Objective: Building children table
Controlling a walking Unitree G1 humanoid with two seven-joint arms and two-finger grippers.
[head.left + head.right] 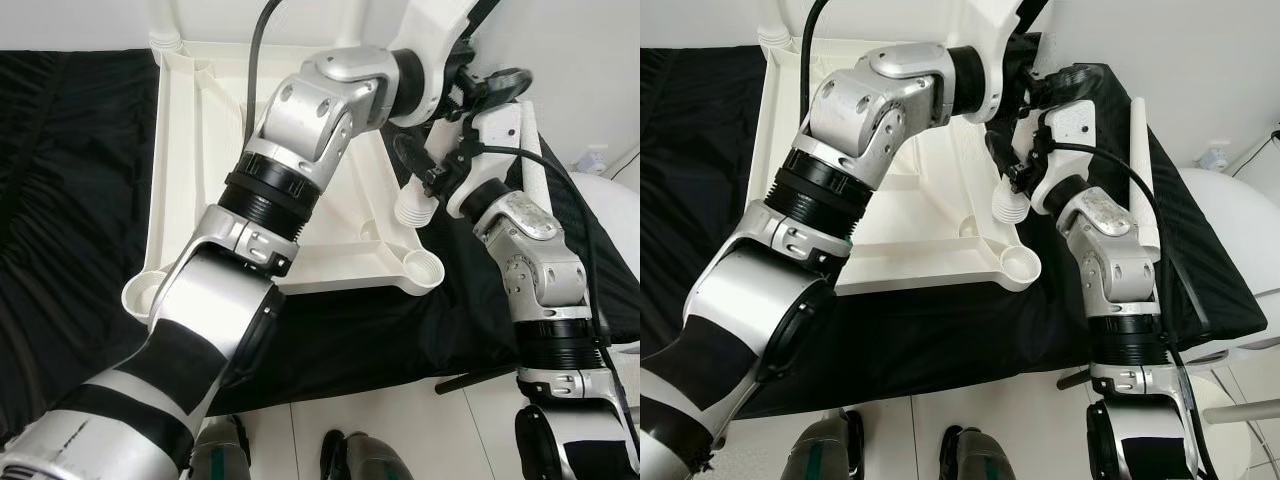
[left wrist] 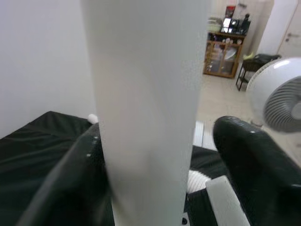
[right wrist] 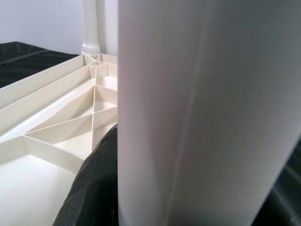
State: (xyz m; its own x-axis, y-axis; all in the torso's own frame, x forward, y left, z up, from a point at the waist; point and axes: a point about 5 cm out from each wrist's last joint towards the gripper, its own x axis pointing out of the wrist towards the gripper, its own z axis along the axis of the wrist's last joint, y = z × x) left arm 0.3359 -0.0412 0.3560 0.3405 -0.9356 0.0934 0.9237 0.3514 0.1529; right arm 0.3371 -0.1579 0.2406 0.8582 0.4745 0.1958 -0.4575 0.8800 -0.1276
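Note:
The white table top [image 1: 190, 150] lies upside down on a black cloth, ribs facing up. One leg [image 1: 165, 30] stands in its far left corner. Both arms reach over the top's right side. My left gripper [image 2: 155, 155] is open around a white table leg [image 2: 146, 94]. My right gripper [image 1: 440, 175] is shut on a white table leg [image 3: 197, 113]; it looks like the same leg. That leg's threaded end [image 1: 415, 207] hangs just above and beyond the empty near right socket [image 1: 425, 268]. My left arm hides the leg's upper part.
Another white leg [image 1: 1140, 170] lies on the black cloth [image 1: 70, 180] to the right of the table top. A white fan [image 2: 282, 103] stands further right. The near left socket [image 1: 140, 292] is open. My feet [image 1: 350, 460] are on pale floor tiles.

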